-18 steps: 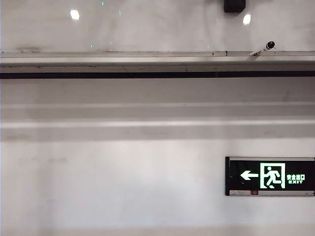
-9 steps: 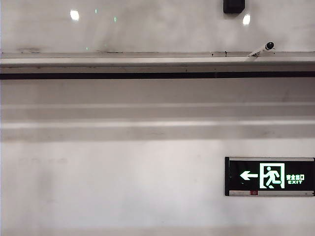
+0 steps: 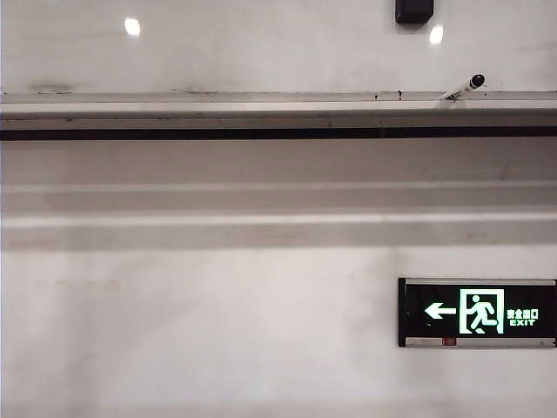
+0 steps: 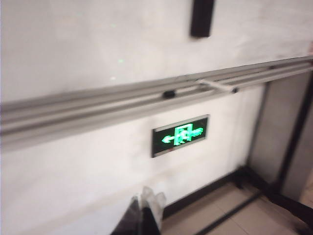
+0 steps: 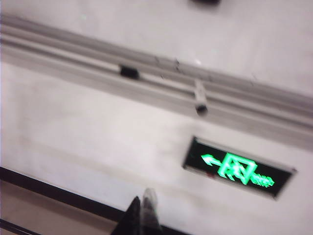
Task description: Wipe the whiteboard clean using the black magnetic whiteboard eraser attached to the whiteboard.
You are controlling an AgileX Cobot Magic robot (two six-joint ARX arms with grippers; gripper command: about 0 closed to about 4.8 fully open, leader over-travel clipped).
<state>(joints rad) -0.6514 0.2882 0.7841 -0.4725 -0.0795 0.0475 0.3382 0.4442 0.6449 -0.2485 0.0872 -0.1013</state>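
Both grippers, left gripper (image 4: 144,210) and right gripper (image 5: 142,210), are hanging closed and empty, well below the whiteboard (image 3: 261,52) where the eraser (image 3: 413,10) is sticking.

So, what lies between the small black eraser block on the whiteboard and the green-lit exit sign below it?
In the exterior view, the grey aluminium tray rail with a white black-capped marker, then bare white wall, separate eraser from exit sign.
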